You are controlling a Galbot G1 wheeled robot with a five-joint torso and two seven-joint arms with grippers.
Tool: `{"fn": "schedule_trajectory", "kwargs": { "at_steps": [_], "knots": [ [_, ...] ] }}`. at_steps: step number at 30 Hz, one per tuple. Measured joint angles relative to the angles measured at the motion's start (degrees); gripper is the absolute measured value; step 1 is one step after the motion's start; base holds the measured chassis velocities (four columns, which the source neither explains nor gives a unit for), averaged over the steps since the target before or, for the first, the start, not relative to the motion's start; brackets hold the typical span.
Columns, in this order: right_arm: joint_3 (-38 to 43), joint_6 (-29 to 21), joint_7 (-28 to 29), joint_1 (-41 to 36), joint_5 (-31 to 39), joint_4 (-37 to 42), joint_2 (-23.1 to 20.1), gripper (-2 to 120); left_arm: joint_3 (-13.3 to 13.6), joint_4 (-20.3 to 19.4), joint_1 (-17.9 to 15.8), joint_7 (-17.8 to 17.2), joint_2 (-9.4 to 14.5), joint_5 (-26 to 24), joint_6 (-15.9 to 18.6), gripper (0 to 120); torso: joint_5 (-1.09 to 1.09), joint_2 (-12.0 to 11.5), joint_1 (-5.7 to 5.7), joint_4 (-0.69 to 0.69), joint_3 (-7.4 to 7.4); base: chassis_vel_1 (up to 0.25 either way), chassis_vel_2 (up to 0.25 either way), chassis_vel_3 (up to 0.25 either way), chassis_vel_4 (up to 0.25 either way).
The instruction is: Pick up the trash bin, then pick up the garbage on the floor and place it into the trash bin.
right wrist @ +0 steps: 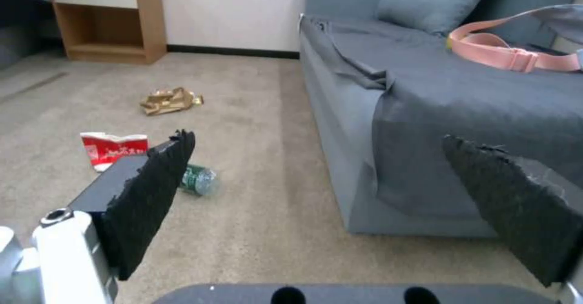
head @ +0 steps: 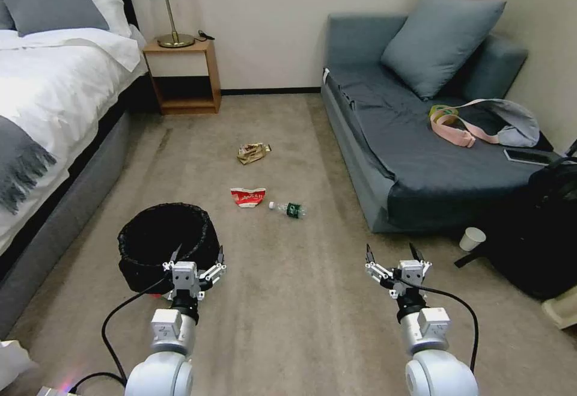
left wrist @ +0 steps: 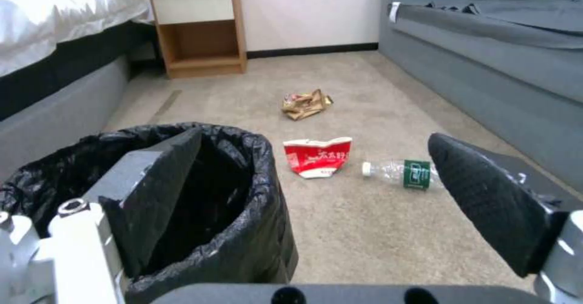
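I find the floor [head: 288, 300] still littered and the trash bin [head: 165, 246] standing on it, unlifted, beside the bed [head: 48, 95]. The first step is in hand: my left gripper [head: 197, 259] hangs at the bin's near rim, jaws spread wide, one finger [left wrist: 152, 190] seemingly inside the liner, though I cannot confirm contact. The next move, in my judgement, calls for closing squarely on the rim. My right gripper [head: 392, 256] waits over bare carpet, jaws likewise apart. Beyond the bin lie the red-and-white carton [head: 247, 196], the bottle [head: 288, 208] just beside it, and the gold wrappers [head: 252, 152] farther off. The carton carries white characters, the bottle a green label; neither is legible.
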Motion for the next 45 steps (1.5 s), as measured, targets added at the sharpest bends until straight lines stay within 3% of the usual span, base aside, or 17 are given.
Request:
{"fn": "schedule_trajectory", "kwargs": {
  "at_steps": [45],
  "knots": [
    [0.00, 0.00, 0.00, 0.00, 0.00, 0.00, 0.00, 100, 0.00, 0.00, 0.00, 0.00, 0.00, 0.00, 0.00, 100, 0.00, 0.01, 0.00, 0.00, 0.00, 0.000, 0.000, 0.000, 0.000]
  ]
}}
